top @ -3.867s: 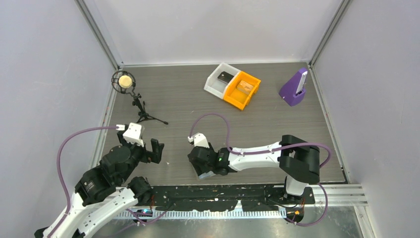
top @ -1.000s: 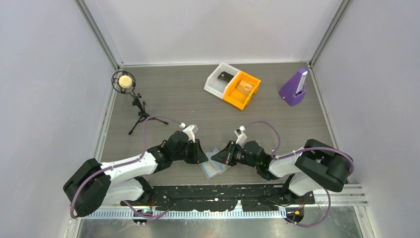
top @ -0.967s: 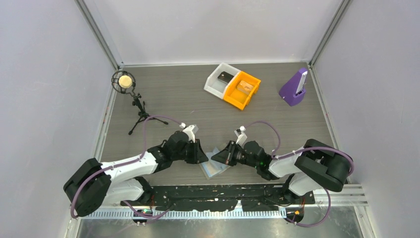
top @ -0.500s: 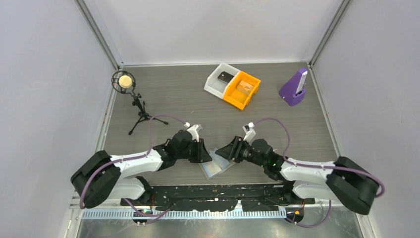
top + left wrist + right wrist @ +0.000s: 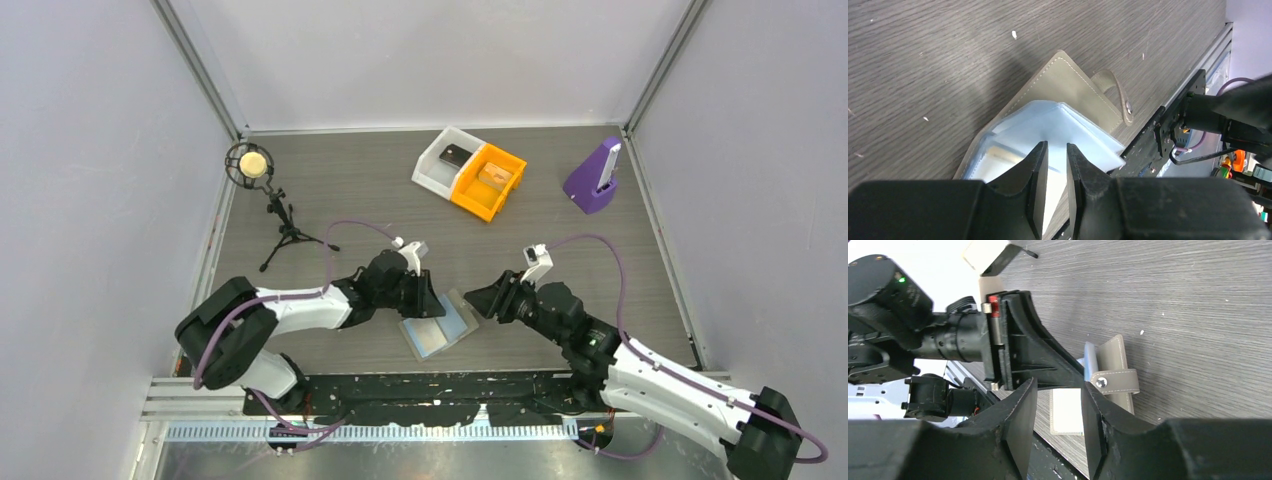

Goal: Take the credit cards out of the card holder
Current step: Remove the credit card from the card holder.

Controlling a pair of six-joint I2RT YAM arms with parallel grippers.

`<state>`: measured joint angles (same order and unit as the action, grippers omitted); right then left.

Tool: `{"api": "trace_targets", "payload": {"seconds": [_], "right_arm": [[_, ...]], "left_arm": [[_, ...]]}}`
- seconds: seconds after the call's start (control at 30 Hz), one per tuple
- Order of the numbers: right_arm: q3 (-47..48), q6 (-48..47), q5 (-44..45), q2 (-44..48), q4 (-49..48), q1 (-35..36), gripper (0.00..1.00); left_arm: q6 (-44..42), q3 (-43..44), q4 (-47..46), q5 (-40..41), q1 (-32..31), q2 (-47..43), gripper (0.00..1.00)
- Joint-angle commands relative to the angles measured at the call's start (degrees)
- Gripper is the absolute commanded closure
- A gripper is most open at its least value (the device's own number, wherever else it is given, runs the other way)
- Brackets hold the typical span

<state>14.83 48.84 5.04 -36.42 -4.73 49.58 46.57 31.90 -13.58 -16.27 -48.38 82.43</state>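
1. Left gripper (image 5: pixel 1056 148) has its two fingers close together with a thin gap between them, low over the card holder (image 5: pixel 438 330). I see pale blue in the gap, but I cannot tell if the fingers pinch it.
2. Right gripper (image 5: pixel 1058 386) is open with nothing in it. It sits just to the right of the card holder and does not touch it.
3. The card holder lies open on the table (image 5: pixel 380 200), at the bottom middle of the top view. Its blue panel (image 5: pixel 1068 125) bulges up and its tab (image 5: pixel 1118 95) sticks out to one side.
4. I think it is light, thin and floppy, so it may slide or lift if I pull. Any cards inside should be stiff and slippery. I would press the grey-brown cover (image 5: pixel 1073 90) down with one gripper and take a card by its bare edge with the other.
5. Farther back I see a mic stand (image 5: pixel 270 195) at the left, a white bin (image 5: pixel 432 165) and an orange bin (image 5: pixel 470 195) at the upper middle, and a purple stand (image 5: pixel 590 185) at the upper right.
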Motion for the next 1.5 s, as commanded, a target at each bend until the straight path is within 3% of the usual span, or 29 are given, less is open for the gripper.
{"api": "trace_targets", "payload": {"seconds": [0.0,0.17,0.4,0.7,1.1,1.47], "right_arm": [[2.4,-3.1,-3.3,-0.3,0.5,-0.1,0.58],[2.0,-4.8,-6.8,-5.1,-3.1,2.4,0.63],[5.1,-7.1,4.3,-14.5,-3.7,12.4,0.63],[5.4,-11.3,12.0,-28.2,-13.3,15.3,0.64],[14.2,-12.9,17.3,-37.3,-9.8,21.1,0.43],[24.7,-14.0,22.6,-48.1,0.2,25.3,0.35]], "left_arm": [[0.3,2.4,-4.0,-1.2,-0.3,2.6,0.78],[-0.7,4.6,-3.7,-1.3,-0.3,5.7,0.77],[-0.8,5.2,-1.8,0.3,-0.1,6.5,0.77],[0.1,6.5,6.8,3.2,1.0,0.9,0.73],[-1.3,2.1,26.1,13.5,7.6,-19.0,0.68],[-1.7,-6.4,29.9,14.4,10.4,-30.4,0.67]]}}
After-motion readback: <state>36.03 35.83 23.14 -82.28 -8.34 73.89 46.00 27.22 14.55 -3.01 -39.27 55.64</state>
